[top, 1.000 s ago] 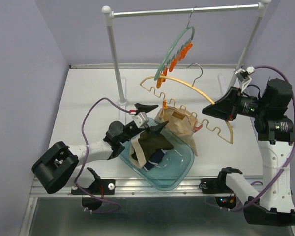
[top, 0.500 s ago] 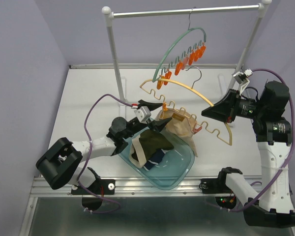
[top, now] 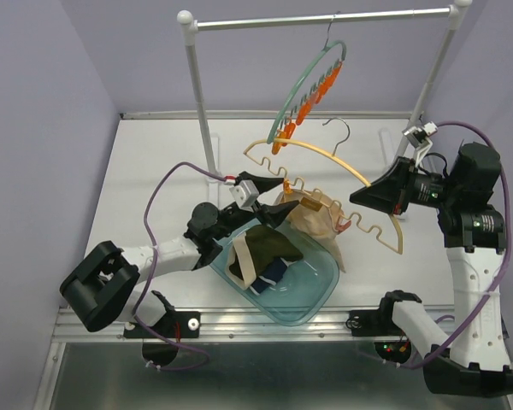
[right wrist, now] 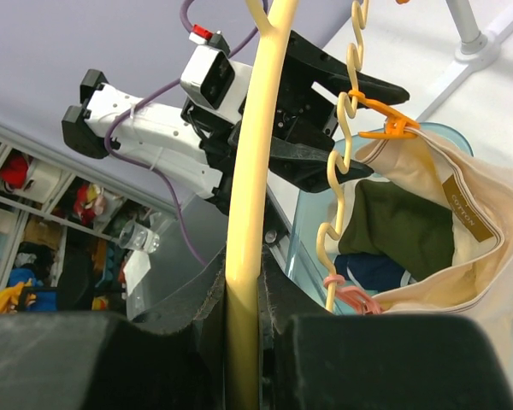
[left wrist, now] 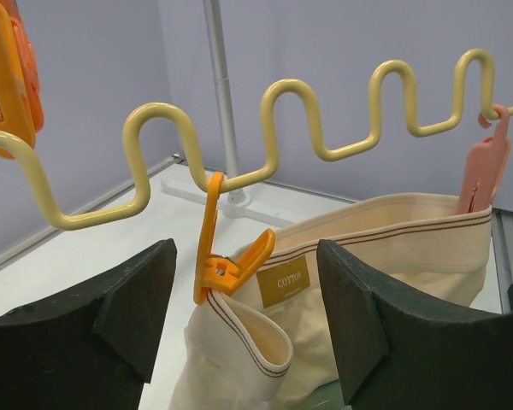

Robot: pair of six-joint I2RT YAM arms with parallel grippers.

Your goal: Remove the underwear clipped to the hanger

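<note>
Soft, even light falls from overhead. The white tabletop (top: 154, 162) in the top view is bright, with only faint shadows. Small highlights glint on the clear blue-green plastic tub (top: 318, 290) at lower centre. Along the left wrist view's bottom edge the left gripper's black fingers (left wrist: 85, 316) look dark and soft, while the wavy cream-yellow plastic hanger (left wrist: 278, 94) is crisp. The right gripper's black fingers (right wrist: 68, 359) blur at the bottom of their view, and the cluttered shelves (right wrist: 17, 222) at its left edge are hazy.

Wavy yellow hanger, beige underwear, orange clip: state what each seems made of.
Wavy yellow hanger: smooth glossy tube, likely plastic or coated metal. Pale beige underwear: matte soft fabric; its label reads COTTON. Orange clip: glossy moulded plastic, apparently.
</note>
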